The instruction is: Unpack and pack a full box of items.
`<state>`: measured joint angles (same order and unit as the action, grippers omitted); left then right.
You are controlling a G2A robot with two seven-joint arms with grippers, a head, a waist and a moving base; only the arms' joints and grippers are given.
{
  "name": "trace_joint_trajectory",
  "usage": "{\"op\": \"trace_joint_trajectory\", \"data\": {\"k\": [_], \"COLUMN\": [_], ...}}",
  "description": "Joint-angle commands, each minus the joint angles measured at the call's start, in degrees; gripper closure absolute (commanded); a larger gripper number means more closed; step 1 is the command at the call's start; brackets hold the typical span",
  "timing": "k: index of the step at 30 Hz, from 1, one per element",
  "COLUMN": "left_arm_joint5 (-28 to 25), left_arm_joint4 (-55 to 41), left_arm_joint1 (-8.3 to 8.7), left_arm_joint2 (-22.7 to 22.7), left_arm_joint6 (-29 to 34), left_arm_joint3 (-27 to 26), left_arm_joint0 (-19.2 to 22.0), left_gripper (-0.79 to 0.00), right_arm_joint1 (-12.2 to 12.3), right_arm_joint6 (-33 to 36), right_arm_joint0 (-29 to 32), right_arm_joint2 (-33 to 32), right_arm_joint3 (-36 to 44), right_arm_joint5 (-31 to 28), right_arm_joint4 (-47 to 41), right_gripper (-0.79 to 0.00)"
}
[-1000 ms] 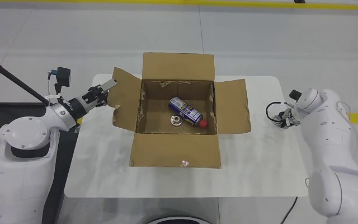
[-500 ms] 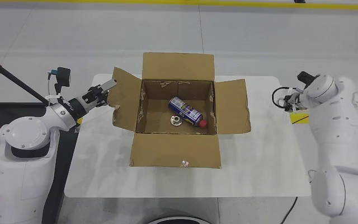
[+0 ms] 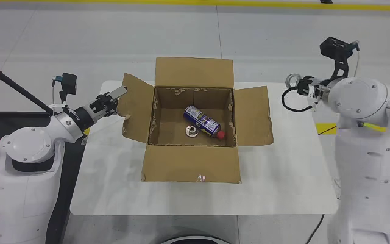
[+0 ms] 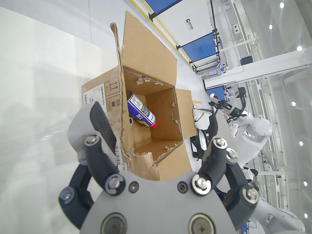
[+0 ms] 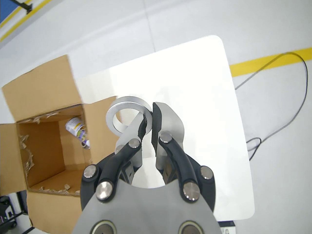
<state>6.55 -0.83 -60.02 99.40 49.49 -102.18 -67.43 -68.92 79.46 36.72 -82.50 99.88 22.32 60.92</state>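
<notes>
An open cardboard box (image 3: pixel 192 165) stands in the middle of the white table (image 3: pixel 116 183), all four flaps folded outward. Inside, a blue spray can (image 3: pixel 203 121) with a red cap lies on its side, and a small metal fitting (image 3: pixel 191 130) rests just beside it on the box floor. The right hand (image 5: pixel 149 120) hovers above the table's far right corner, pinching the rim of a flat metal ring (image 5: pixel 126 100). The left hand (image 4: pixel 156 116) is spread wide at the box's left flap, with the flap's edge between its fingers; contact cannot be told.
</notes>
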Motion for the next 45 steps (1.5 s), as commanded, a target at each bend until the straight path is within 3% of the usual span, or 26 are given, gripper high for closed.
{"op": "trace_joint_trajectory", "data": {"k": [1, 6, 13, 28, 45], "left_arm_joint5": [0.0, 0.0, 0.0, 0.0, 0.0], "left_arm_joint4": [0.0, 0.0, 0.0, 0.0, 0.0], "left_arm_joint1": [0.0, 0.0, 0.0, 0.0, 0.0], "left_arm_joint2": [0.0, 0.0, 0.0, 0.0, 0.0], "left_arm_joint6": [0.0, 0.0, 0.0, 0.0, 0.0], "left_arm_joint3": [0.0, 0.0, 0.0, 0.0, 0.0], "left_arm_joint0": [0.0, 0.0, 0.0, 0.0, 0.0], "left_gripper": [-0.785, -0.785, -0.785, -0.785, -0.785], "right_arm_joint1": [-0.42, -1.9, -5.43, -17.72, -29.12], "right_arm_joint6": [-1.2, -4.73, -8.44, -14.35, -17.77], "right_arm_joint0": [-0.64, -3.84, -11.73, -23.54, -25.31], "right_arm_joint2": [2.92, 11.5, 27.41, 54.11, 63.48], "right_arm_joint3": [1.96, 1.71, -8.31, -36.16, -54.5], "right_arm_joint5": [0.3, -0.53, -2.95, -6.65, -11.72], "right_arm_joint4": [-1.57, -6.81, -12.7, -20.93, -21.51], "right_gripper": [0.0, 0.0, 0.0, 0.0, 0.0]}}
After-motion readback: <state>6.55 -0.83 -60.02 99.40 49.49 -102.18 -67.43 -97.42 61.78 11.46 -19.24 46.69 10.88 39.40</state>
